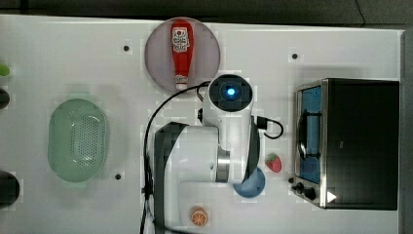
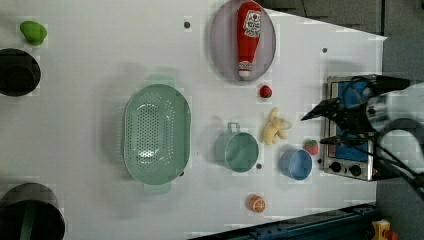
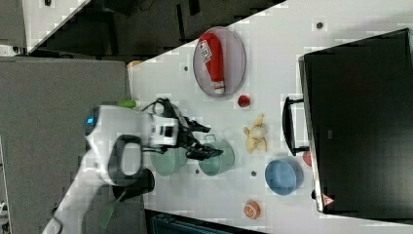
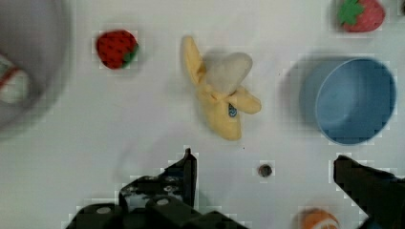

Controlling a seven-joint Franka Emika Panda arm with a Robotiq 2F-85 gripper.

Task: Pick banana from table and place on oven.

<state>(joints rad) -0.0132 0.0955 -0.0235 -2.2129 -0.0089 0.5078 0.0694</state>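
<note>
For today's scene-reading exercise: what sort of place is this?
Probably a robotics lab's mock kitchen: a robot arm over a white table holding toy food like the banana and a small toaster oven.

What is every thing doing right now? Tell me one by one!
banana: partly peeled, lying on the table.
gripper: open, holding nothing.
oven: door shut.
ketchup bottle: lying on its plate.
blue bowl: upright, empty.

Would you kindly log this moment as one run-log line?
phase: approach | end effector: open, above table, holding nothing | banana: on table, between strawberry and blue bowl | oven: top bare
</note>
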